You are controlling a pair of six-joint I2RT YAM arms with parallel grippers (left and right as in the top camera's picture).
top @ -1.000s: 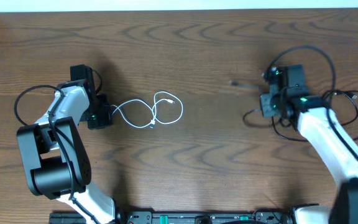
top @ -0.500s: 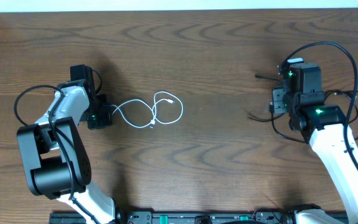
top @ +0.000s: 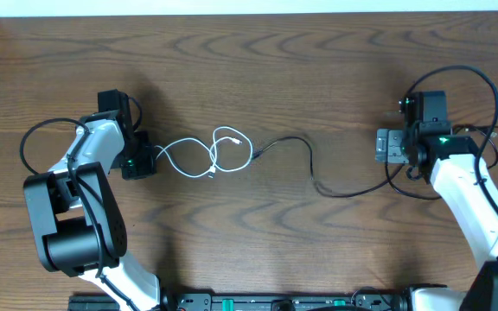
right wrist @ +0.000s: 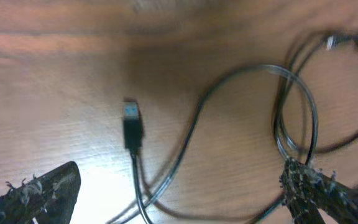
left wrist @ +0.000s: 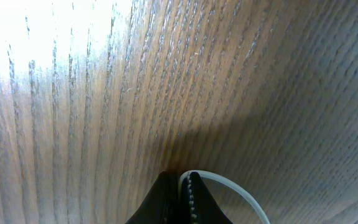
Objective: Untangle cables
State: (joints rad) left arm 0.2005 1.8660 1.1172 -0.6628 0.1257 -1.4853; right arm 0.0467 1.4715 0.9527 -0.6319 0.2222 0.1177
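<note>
The white cable [top: 212, 164] lies in loose loops left of the table's middle. My left gripper [top: 142, 161] is shut on its left end; in the left wrist view the white cable [left wrist: 232, 186] curves out from between the closed fingertips [left wrist: 194, 199]. The black cable [top: 353, 192] lies slack on the wood, running from the white loops' right side across to my right arm. My right gripper [top: 391, 145] stands open above it, holding nothing. In the right wrist view the black cable [right wrist: 191, 127] and its plug [right wrist: 131, 124] lie between the spread fingers [right wrist: 39, 193].
Thicker black arm wires [top: 482, 86] loop around the right arm. The wooden table [top: 258, 69] stretches back to a pale far edge. The arms' bases stand along the near edge [top: 275, 302].
My right gripper has opened and let the black cable go. The cable, which was lifted, now lies slack on the table. The right arm drew back to the right. The left arm has not moved.
</note>
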